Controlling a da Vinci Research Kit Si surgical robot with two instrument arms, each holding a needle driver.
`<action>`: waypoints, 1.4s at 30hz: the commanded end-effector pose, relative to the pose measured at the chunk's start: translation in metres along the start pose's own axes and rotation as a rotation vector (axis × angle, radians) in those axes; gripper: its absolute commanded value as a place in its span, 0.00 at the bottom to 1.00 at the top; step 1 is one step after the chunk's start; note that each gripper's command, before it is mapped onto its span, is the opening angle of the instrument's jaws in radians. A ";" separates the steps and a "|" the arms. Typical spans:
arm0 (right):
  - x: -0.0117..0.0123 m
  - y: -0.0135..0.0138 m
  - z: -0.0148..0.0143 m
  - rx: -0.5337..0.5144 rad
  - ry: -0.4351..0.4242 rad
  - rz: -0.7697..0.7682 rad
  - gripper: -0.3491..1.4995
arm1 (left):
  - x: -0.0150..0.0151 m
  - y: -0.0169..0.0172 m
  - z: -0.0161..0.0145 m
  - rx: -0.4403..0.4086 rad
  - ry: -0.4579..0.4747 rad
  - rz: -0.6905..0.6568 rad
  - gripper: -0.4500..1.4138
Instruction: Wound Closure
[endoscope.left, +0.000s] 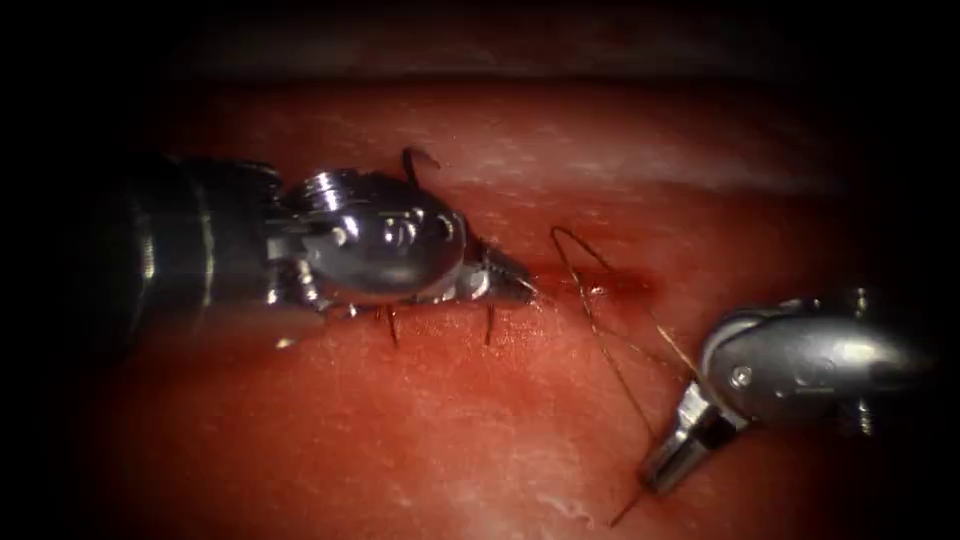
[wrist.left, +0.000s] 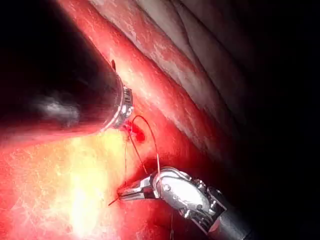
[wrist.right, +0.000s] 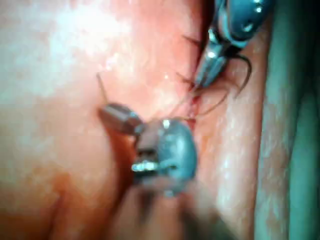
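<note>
The cut runs across the tissue, wet with red fluid. My left tool lies over the cut's left part. Its jaws are shut, with their tip at the spot where the thread leaves the tissue. From there the thread arches up and runs down to the right. My right tool is below and right of the cut, shut on that thread near its end, and a short tail sticks out past the jaws. The right wrist view shows the right tool close by the left tool.
Two earlier stitches cross the cut under the left tool. A dark curved needle stands up behind the left tool's wrist. In the left wrist view, the right tool lies on the lit tissue.
</note>
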 end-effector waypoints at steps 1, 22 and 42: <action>-0.0003 0.0010 0.0002 -0.004 0.002 -0.002 0.00 | 0.0001 -0.0003 0.0006 0.001 0.001 -0.003 0.05; 0.0001 0.0069 -0.0092 -0.367 0.303 0.432 0.00 | -0.0005 0.0119 -0.0016 -0.028 -0.068 0.036 0.05; -0.0043 0.0124 -0.0084 -0.600 0.236 0.612 0.00 | -0.0022 0.0252 -0.0088 -0.089 -0.100 0.089 0.05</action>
